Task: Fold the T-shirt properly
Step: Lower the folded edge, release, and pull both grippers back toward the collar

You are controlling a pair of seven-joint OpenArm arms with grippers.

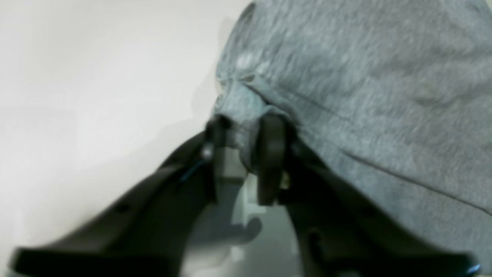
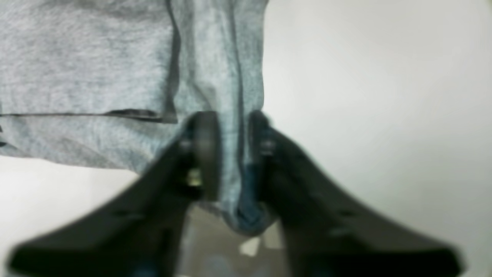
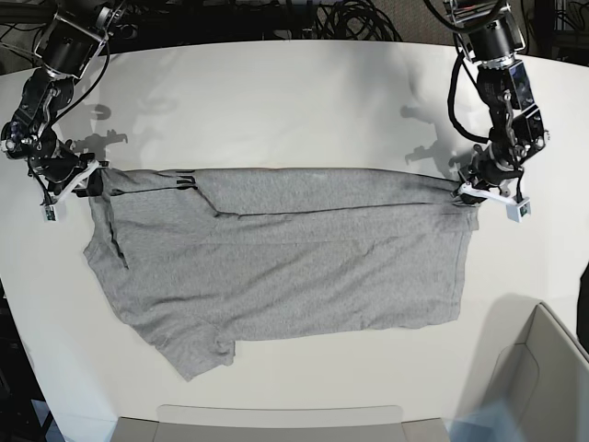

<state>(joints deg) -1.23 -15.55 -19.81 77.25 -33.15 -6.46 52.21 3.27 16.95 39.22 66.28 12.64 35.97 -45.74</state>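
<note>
The heather-grey T-shirt [image 3: 285, 262] lies spread across the white table [image 3: 276, 101], plain side up, with a sleeve [image 3: 198, 354] sticking out at the lower left. Its top edge is stretched between the two grippers. My left gripper [image 3: 465, 191] is on the right of the base view, shut on the shirt's upper right corner. In the left wrist view the fabric [image 1: 365, 96] is bunched between the left gripper's [image 1: 244, 132] fingers. My right gripper [image 3: 92, 180] pinches the upper left corner. In the right wrist view a folded strip of cloth [image 2: 215, 77] runs through the right gripper [image 2: 232, 130].
A grey bin [image 3: 552, 368] stands at the lower right corner. A grey panel [image 3: 276, 419] runs along the table's front edge. Dark cables [image 3: 350, 18] lie behind the far edge.
</note>
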